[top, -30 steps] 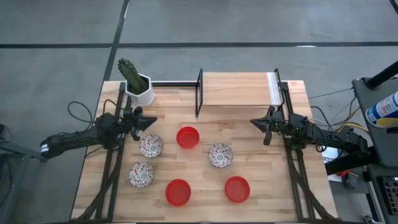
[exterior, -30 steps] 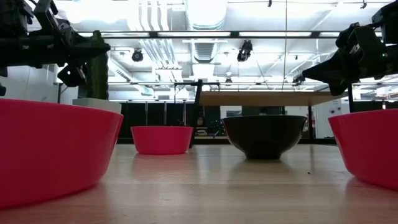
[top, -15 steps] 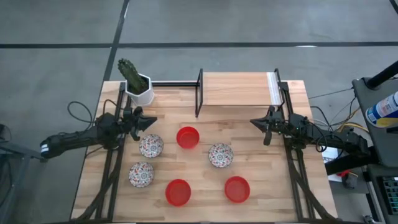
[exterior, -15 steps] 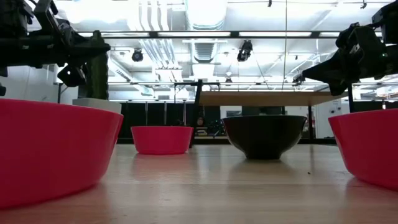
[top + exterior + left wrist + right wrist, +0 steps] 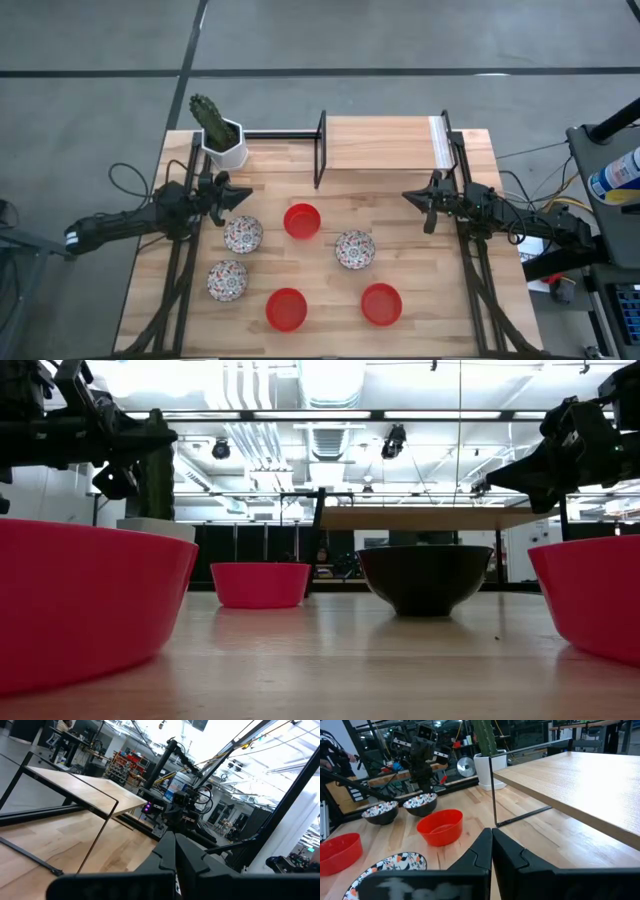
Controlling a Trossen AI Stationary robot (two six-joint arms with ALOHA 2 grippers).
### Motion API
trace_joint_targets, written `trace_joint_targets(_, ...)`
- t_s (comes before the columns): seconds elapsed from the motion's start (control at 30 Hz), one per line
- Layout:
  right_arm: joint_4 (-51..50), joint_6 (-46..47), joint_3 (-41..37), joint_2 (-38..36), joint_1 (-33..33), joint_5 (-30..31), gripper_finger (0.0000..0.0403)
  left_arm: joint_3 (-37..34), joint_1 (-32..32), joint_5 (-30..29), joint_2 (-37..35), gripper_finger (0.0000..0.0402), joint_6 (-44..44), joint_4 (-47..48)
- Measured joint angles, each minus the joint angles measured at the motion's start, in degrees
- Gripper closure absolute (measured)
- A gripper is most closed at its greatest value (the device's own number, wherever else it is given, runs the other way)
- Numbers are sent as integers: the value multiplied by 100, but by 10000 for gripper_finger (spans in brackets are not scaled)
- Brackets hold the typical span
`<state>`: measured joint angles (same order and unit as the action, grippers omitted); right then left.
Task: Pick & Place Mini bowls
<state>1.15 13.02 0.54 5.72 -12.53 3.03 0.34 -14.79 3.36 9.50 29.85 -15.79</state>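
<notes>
Mini bowls, six in all, sit spread on the counter (image 5: 400, 215) between the two end effectors: three red ones (image 5: 302, 220) (image 5: 286, 309) (image 5: 381, 304) and three floral ones (image 5: 243, 235) (image 5: 227, 281) (image 5: 354, 250). The left end effector (image 5: 236, 196) hovers above the counter, fingers pressed together and holding nothing, with the nearest floral bowl just below and ahead of it. The right end effector (image 5: 412, 198) is likewise closed and empty, its closest floral bowl ahead and off to one side. One cactus pot (image 5: 222, 140) stands just beside the left end effector, and one raised shelf (image 5: 385, 143) lies near the right. The risk, as I judge it, is a glossy rim slipping from a shallow pinch, or the left arm brushing the cactus while reaching.
</notes>
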Motion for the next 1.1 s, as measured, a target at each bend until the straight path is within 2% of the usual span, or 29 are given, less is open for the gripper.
trace_joint_targets(0.4,10,74,0,0,-1,0,394,0,0,2,0,401,0,0)
trace_joint_targets(0.47,40,828,0,0,-1,-75,394,0,0,1,1,401,0,0)
trace_joint_targets(0.63,-53,4020,0,25,-1,-346,394,0,0,2,0,401,0,-1)
trace_joint_targets(0.7,-58,4792,0,51,1,-307,394,0,0,0,0,401,0,0)
trace_joint_targets(1.1,170,6838,0,90,-1,-222,394,0,0,1,0,401,0,5)
